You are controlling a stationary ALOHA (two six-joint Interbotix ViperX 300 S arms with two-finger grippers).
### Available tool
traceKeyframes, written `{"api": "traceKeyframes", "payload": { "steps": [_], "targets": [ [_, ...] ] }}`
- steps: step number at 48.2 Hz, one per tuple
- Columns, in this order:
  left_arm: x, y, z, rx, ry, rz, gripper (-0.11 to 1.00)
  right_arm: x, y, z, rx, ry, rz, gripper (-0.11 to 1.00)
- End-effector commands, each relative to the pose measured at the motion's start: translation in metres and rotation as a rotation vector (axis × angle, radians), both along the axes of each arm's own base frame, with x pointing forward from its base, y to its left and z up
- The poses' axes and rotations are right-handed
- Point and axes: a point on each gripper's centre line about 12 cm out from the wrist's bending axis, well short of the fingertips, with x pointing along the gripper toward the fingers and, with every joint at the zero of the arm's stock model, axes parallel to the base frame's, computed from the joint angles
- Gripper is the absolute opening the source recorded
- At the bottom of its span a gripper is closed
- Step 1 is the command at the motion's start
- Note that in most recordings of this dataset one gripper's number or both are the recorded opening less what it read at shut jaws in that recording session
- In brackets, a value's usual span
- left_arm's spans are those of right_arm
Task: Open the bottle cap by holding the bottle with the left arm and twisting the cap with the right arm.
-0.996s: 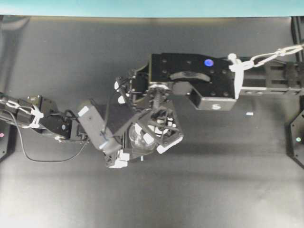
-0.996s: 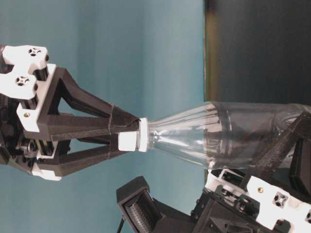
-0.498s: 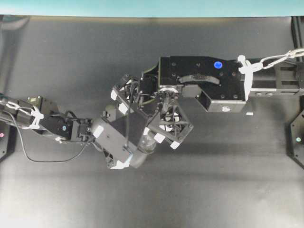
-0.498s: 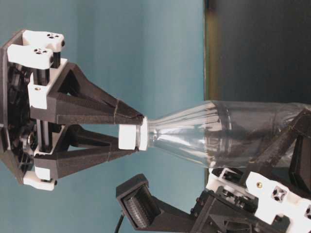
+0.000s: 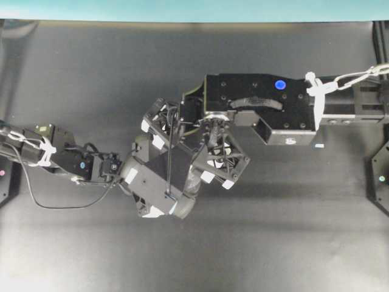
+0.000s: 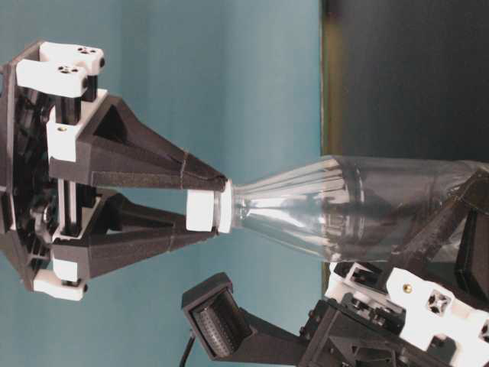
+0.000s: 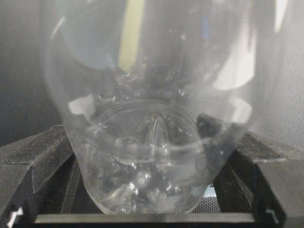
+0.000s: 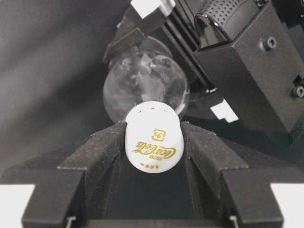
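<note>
Near the middle of the overhead frame the two arms meet over the dark table (image 5: 73,91); the left arm (image 5: 67,161) comes in from the left edge, slim and hung with loose cable, and the right arm (image 5: 261,109) reaches in from the right with its boxy bolted segment; the bottle (image 6: 359,214) is mostly hidden beneath them in that view. At table level the frame is turned on its side, so the bottle lies across it, its clear body at the right and its neck tapering toward the centre; the bottle cap (image 6: 203,212) sits white at the end of the neck, just left of centre. On the left of that frame the right gripper (image 6: 208,210) has its two dark lattice fingers (image 6: 153,172) closed narrowly on the cap, one above and one below, both touching it; in the right wrist view the cap (image 8: 153,142) fills the gap between the padded fingers, gold lettering on its top. Toward the lower right at table level the left gripper (image 6: 428,252) stands wide around the bottle's body; in the left wrist view the clear base (image 7: 152,156) sits between the two dark fingers (image 7: 33,156), pressed against both.
</note>
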Motion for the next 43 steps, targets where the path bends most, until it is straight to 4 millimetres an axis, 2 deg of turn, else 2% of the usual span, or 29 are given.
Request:
{"api": "traceKeyframes", "payload": {
  "steps": [1, 22, 31, 34, 43],
  "targets": [
    [0.003, -0.001, 0.005, -0.003, -0.017, -0.002, 0.87, -0.002, 0.016, 0.002, 0.007, -0.008, 0.014, 0.38],
    [0.001, -0.002, 0.003, -0.001, -0.011, -0.005, 0.87, -0.002, 0.013, 0.009, 0.014, -0.051, -0.100, 0.38],
    [-0.001, -0.001, 0.002, -0.001, -0.003, -0.004, 0.87, -0.009, 0.011, 0.006, -0.009, -0.079, -0.162, 0.78],
    [-0.001, -0.002, 0.001, 0.000, 0.003, -0.005, 0.87, -0.014, 0.009, 0.010, -0.011, -0.102, -0.185, 0.81],
    [0.000, -0.002, 0.002, 0.000, 0.003, -0.005, 0.87, -0.037, 0.007, 0.031, 0.030, -0.168, -0.274, 0.80]
  ]
}}
